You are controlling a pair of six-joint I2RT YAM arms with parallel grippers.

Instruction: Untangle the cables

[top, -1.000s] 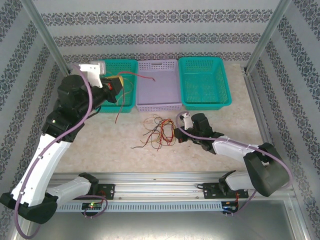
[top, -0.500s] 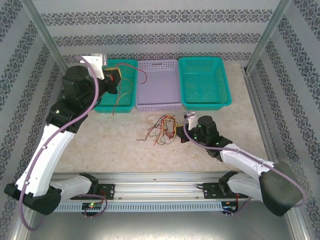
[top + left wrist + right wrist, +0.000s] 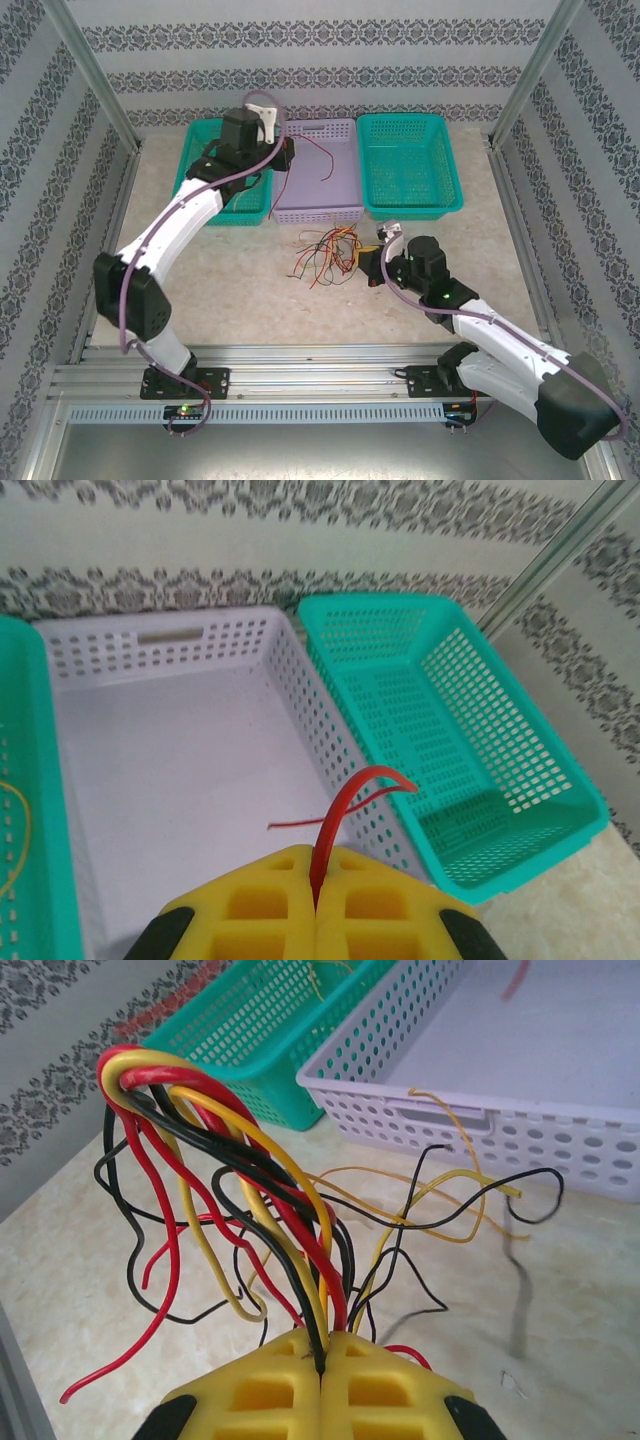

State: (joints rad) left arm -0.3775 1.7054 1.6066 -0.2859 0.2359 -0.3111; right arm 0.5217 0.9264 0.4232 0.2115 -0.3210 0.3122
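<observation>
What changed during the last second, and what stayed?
The left gripper, shut on a thin red wire, swung right from the left teal mesh basket to above the lavender plastic basket. The right gripper stayed shut on the tangled bundle of red, yellow and black wires above the table.

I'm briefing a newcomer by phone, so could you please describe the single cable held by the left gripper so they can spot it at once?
Along the back wall, find the lilac basket, the middle of three. Above it, the left gripper pinches one red cable. Unlike the tangled red, yellow and black bundle nearer the arms, it is alone.
</observation>
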